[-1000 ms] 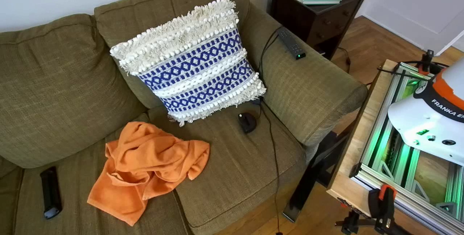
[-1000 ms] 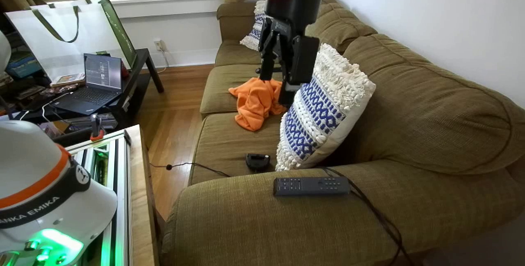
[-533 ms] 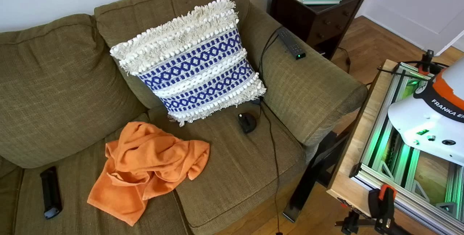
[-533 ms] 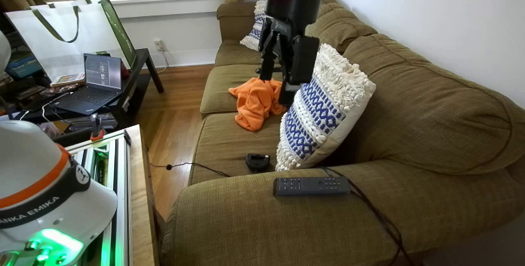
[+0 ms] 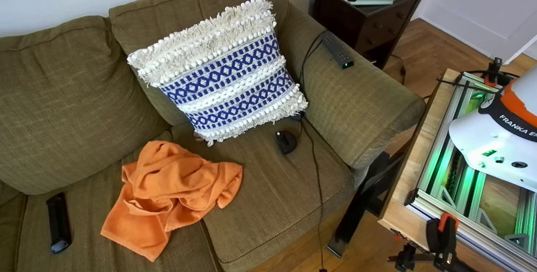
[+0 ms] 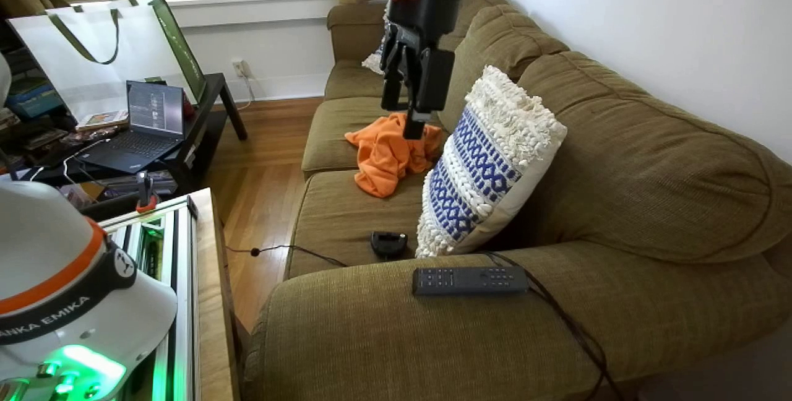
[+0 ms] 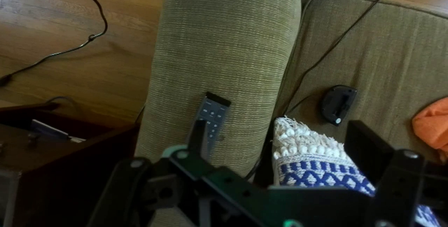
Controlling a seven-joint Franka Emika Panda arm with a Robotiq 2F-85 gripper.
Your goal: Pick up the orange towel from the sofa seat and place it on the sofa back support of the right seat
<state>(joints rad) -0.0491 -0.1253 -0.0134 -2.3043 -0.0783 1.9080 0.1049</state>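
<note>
The crumpled orange towel (image 5: 176, 179) lies on the brown sofa seat (image 5: 272, 205), across the seam between two seat cushions. It also shows in an exterior view (image 6: 385, 156), and its edge shows at the right of the wrist view (image 7: 433, 123). The back support (image 5: 168, 18) of the right seat rises behind the fringed pillow; it also shows in an exterior view (image 6: 656, 153). My gripper (image 6: 405, 119) is open and empty, pointing down, high above the sofa's arm end and apart from the towel. In the wrist view its fingers (image 7: 278, 127) stand wide apart.
A blue and white fringed pillow (image 5: 226, 74) leans on the right back support. A remote (image 5: 337, 49) lies on the armrest (image 5: 361, 100). A black device (image 5: 286, 142) with a cable sits on the seat, and a black object (image 5: 58, 223) lies left. A nightstand (image 5: 377, 28) holds books.
My gripper has moved to the left in both exterior views and a little up in one of them, still open. The towel, pillow and remote have not moved.
</note>
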